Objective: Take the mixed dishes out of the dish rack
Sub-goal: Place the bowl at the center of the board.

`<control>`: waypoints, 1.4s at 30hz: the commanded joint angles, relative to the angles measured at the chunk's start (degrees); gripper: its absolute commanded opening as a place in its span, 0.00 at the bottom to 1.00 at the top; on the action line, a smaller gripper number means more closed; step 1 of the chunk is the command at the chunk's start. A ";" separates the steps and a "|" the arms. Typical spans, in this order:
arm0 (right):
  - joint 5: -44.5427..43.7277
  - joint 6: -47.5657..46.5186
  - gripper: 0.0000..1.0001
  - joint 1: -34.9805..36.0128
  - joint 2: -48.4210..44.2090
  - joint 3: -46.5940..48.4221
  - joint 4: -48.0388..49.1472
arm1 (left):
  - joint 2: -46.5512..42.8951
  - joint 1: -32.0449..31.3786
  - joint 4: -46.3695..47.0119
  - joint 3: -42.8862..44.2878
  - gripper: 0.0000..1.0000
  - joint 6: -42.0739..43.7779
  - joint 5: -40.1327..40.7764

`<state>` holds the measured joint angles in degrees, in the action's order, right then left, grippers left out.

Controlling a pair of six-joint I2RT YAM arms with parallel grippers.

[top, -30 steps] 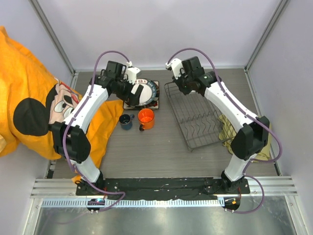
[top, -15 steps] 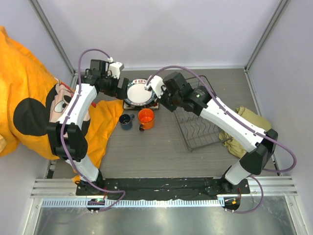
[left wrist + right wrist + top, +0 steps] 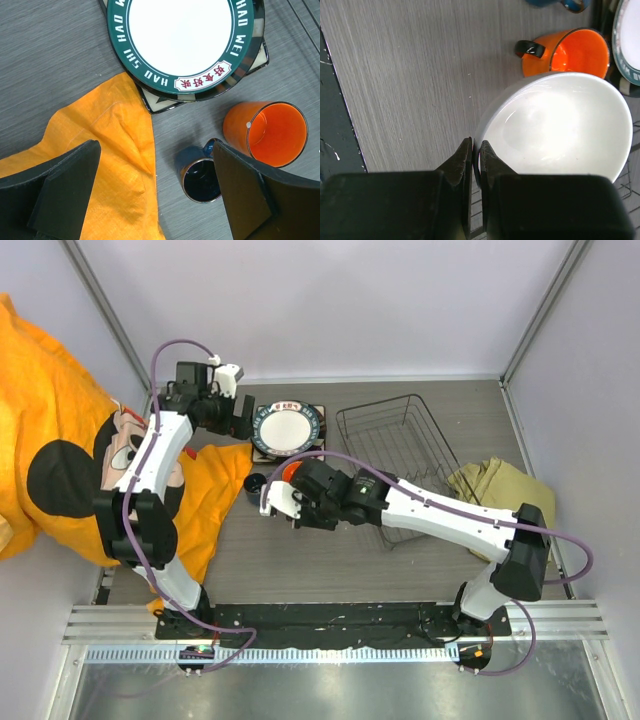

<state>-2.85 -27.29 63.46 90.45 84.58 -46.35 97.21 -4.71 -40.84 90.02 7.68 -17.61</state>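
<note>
My right gripper [image 3: 476, 155] is shut on the near rim of the plain white bowl [image 3: 555, 125] and holds it over the table just in front of the orange mug [image 3: 570, 52]. In the top view this gripper [image 3: 277, 498] is left of the dish rack [image 3: 400, 455], which holds no dishes. The round dark-rimmed plate [image 3: 180, 40] lies on the square cream plate [image 3: 156, 103]. The small dark-blue cup [image 3: 200, 179] stands beside the mug [image 3: 267, 131]. My left gripper [image 3: 155, 200] is open and empty, above the cup and the cloth's edge, left of the plates [image 3: 285, 428].
An orange cartoon-print cloth [image 3: 60, 450] covers the table's left side and reaches next to the plates [image 3: 100, 150]. An olive cloth [image 3: 495, 485] lies right of the rack. Purple walls close in the back and sides.
My right arm swung from the rack's far end leftward and nearer, carrying the white bowl. My left gripper drew back left from the round plate, still flat on the square plate.
</note>
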 commanded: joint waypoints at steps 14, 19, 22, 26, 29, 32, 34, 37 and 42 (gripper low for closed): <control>6.54 -3.56 0.01 2.81 8.50 -4.86 11.63 | 0.61 0.40 3.66 -1.42 1.00 0.93 -1.64; 7.16 -3.56 0.01 3.07 10.62 -4.51 13.03 | 0.44 0.49 4.10 -2.13 1.00 1.19 -1.82; 7.86 -3.21 0.01 3.42 11.67 -4.77 14.00 | 0.53 0.49 4.45 -2.48 1.00 1.02 -2.08; 8.21 -2.95 0.01 3.69 12.55 -5.82 15.41 | 0.79 0.49 4.54 -2.57 1.00 1.11 -2.34; 8.13 -2.86 0.01 3.95 12.73 -6.44 16.20 | 0.79 0.49 4.80 -2.65 1.00 1.02 -2.70; 8.21 -2.68 0.01 4.21 12.90 -6.79 16.81 | 1.05 0.58 4.89 -2.74 1.00 1.02 -2.96; 8.21 -2.59 0.01 4.39 13.08 -6.88 17.08 | 1.31 0.67 4.98 -2.65 1.00 0.93 -3.22; 8.04 -2.51 0.01 4.83 13.34 -7.23 17.87 | 1.40 0.58 5.15 -2.92 1.00 0.67 -3.66; 7.34 -2.59 0.01 6.14 14.57 -6.35 18.40 | 1.40 0.58 5.24 -3.36 1.00 0.32 -4.10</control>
<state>5.23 -29.80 68.23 104.62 76.90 -32.10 98.54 -4.47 -37.93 87.00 7.94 -20.01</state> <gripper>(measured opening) 0.109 0.996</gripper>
